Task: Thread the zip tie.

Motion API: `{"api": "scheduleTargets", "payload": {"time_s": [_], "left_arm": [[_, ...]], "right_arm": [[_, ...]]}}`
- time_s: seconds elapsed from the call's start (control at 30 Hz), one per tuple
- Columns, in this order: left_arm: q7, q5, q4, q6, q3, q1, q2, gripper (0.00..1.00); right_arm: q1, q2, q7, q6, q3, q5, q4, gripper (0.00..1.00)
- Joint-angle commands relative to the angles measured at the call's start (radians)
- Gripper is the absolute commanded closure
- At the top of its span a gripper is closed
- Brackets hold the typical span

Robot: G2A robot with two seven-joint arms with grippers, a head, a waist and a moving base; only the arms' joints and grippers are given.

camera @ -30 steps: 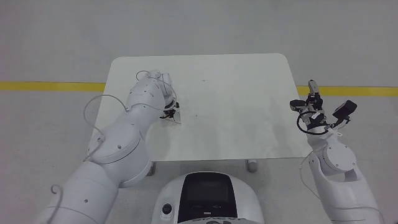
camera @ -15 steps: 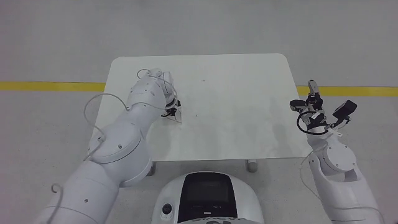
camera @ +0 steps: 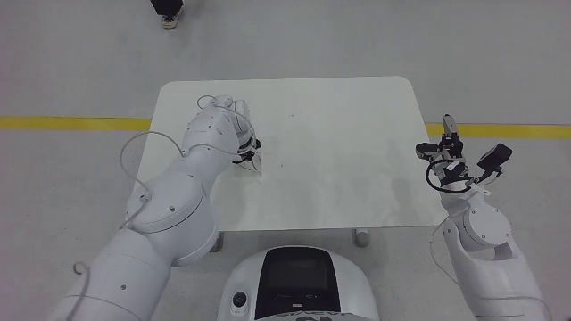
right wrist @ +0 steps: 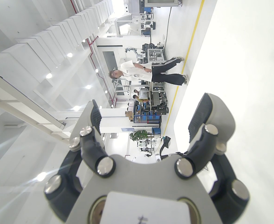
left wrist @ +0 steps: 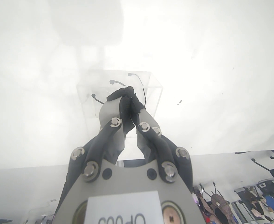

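Left gripper (left wrist: 128, 93): fingers pressed together, tips set low over a clear box (left wrist: 154, 87); whether a tie is pinched between them cannot be told. Compared with a second ago, this gripper is found shifted slightly toward the table's far edge, and the left arm is drawn a little that way with it. Right gripper (right wrist: 149, 100): fingers spread wide, nothing held, and its place is unchanged from a second ago. Zip ties (left wrist: 140, 80): three black ones are seen inside the box, heads up, one curving down just beside the fingertips. Table (camera: 357, 125): white, with rounded corners. The box is placed in the table's left half, well in from the left and near edges. A broad bare stretch of tabletop is left between the box and the right edge. The right gripper is held just beyond that right edge, off the table, near a yellow floor line (camera: 535, 130).
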Motion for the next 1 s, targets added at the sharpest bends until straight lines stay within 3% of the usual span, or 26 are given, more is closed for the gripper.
{"api": "scheduleTargets", "payload": {"time_s": [0.0,0.6,0.63,0.97], "left_arm": [[0.001,0.000,0.000,-0.001,0.000,0.000,-0.001,1.00],[0.010,0.011,0.000,0.009,0.000,-0.003,-0.001,1.00],[0.022,0.008,-0.003,0.001,-0.001,0.007,0.001,1.00],[0.047,0.013,-0.013,0.004,0.000,0.003,0.012,1.00]], "right_arm": [[0.000,0.000,0.000,0.000,0.000,0.000,0.000,0.00],[0.000,0.000,0.000,0.000,0.000,0.000,0.000,0.00],[0.000,0.000,0.000,0.000,0.000,0.000,0.000,0.00],[0.000,0.000,0.000,0.000,0.000,0.000,0.000,0.00]]}}
